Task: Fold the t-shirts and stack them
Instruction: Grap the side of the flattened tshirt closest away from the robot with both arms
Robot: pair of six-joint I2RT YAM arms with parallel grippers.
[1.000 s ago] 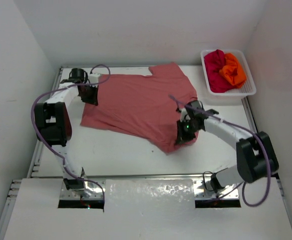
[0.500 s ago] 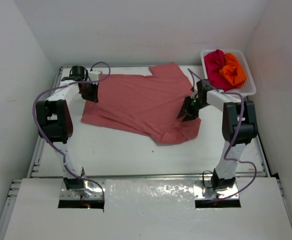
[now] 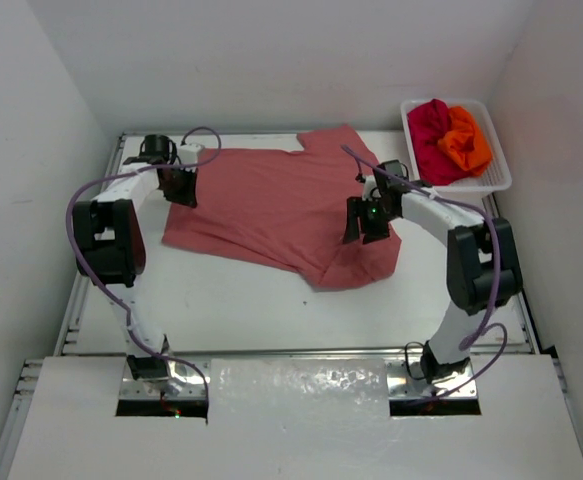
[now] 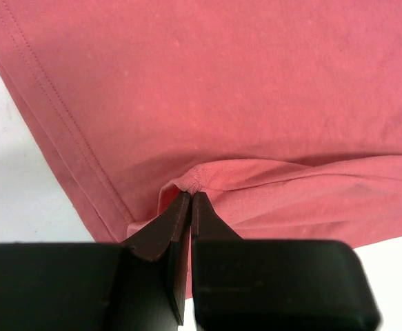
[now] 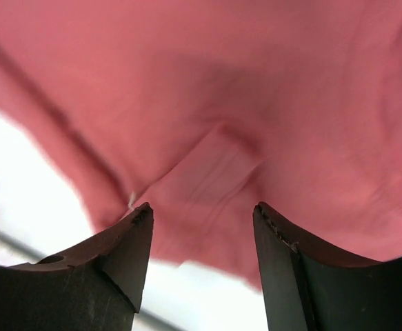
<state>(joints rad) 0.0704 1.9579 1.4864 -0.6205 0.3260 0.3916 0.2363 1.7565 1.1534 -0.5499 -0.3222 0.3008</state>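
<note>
A salmon-pink t-shirt (image 3: 271,205) lies spread across the back of the table, its right part bunched in folds. My left gripper (image 3: 181,187) sits at the shirt's left edge, shut on a pinched fold of the pink cloth (image 4: 199,181). My right gripper (image 3: 364,222) hovers over the shirt's right side, open, with nothing between its fingers; pink cloth (image 5: 207,179) fills the view below it. A crimson t-shirt (image 3: 429,135) and an orange t-shirt (image 3: 467,140) lie crumpled in the basket.
A white mesh basket (image 3: 499,180) stands at the back right corner. Bare white table (image 3: 221,300) stretches in front of the shirt. White walls close in on the left, back and right.
My right gripper has let go of the shirt's right lower corner, opened, and moved back toward the back of the table; the cloth dropped in a bunch there. The left gripper has stayed put.
</note>
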